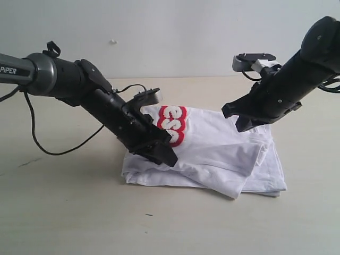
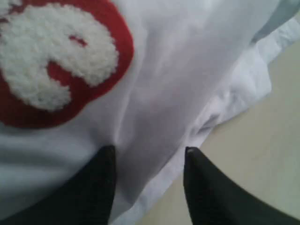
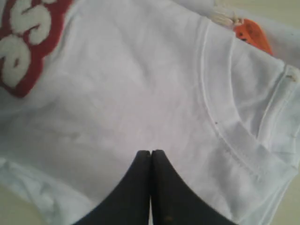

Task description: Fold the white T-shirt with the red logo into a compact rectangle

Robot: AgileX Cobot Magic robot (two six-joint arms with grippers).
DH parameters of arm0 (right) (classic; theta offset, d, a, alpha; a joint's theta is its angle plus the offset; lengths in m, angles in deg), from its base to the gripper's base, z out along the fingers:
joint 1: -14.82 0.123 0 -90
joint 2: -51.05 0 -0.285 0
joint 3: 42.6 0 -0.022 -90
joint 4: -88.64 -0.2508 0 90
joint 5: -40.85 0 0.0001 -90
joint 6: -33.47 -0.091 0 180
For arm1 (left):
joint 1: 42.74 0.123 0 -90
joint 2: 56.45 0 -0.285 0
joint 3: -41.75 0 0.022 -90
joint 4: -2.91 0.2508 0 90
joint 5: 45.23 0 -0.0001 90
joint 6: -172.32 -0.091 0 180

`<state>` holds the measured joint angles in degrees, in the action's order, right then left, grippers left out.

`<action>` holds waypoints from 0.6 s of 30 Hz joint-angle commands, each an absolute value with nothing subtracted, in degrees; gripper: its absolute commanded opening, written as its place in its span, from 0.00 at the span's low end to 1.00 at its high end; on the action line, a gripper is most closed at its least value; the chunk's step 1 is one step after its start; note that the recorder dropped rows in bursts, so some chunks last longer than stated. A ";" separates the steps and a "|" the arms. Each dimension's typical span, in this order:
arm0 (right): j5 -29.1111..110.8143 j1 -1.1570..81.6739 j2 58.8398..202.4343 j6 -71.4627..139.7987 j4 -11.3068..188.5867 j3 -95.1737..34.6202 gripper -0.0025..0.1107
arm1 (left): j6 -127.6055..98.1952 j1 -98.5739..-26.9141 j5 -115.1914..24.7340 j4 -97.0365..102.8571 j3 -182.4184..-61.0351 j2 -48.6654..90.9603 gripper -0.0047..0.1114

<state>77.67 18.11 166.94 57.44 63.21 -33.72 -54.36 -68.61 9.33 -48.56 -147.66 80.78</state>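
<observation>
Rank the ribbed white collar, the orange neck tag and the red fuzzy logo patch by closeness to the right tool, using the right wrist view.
From the shut right tool:
1. ribbed white collar, on the neckline, nearest.
2 and 3. orange neck tag, inside the neck opening, and red fuzzy logo patch, on the chest: too close to call.

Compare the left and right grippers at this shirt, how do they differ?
The left gripper has its jaws standing apart; the right gripper has its jaws pressed shut with nothing between them. The left gripper sits beside the red logo at the edge of the white T-shirt; the right gripper points near the collar. Both are black and aimed at the shirt.
</observation>
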 commanded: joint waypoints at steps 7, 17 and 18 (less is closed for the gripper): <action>71.09 18.13 174.81 35.59 83.38 -33.82 0.02 | -49.93 -68.51 15.89 -37.95 -147.66 81.80 0.38; 68.71 18.13 171.72 23.35 95.21 -33.82 0.02 | -49.35 -64.90 15.23 -38.60 -147.66 79.68 0.38; 68.71 18.13 170.71 23.35 95.08 -33.82 0.02 | -49.81 -64.24 14.82 -40.21 -147.66 78.84 0.38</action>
